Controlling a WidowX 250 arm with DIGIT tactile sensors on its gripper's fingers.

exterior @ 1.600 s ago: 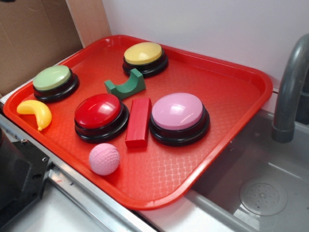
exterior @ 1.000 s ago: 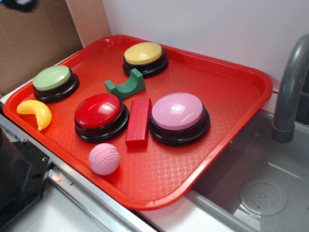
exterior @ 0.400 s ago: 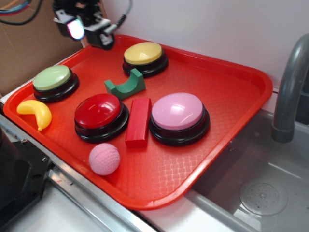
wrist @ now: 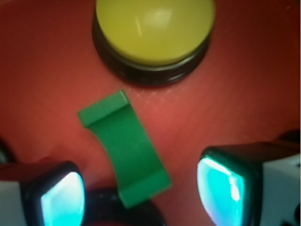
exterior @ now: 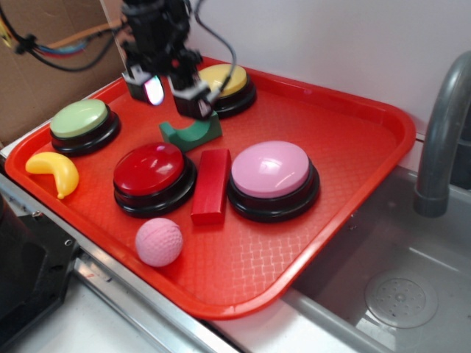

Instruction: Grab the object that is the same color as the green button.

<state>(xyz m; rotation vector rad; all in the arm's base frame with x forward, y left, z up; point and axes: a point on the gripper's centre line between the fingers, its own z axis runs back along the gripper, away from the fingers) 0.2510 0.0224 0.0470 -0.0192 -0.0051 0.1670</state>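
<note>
Green arch block (exterior: pixel 190 132) on red tray (exterior: pixel 353 147) | end effector (exterior: pixel 171 94) above it, fingers spread, nothing held

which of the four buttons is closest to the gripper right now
The yellow button at the tray's back. The gripper hangs right beside it, above the green arch block; the green, red and pink buttons sit farther off.

A white wall (exterior: pixel 331 37) backs a steel sink (exterior: pixel 397 287) with grey tap (exterior: pixel 441 140); cardboard (exterior: pixel 44 88) leans at left.
</note>
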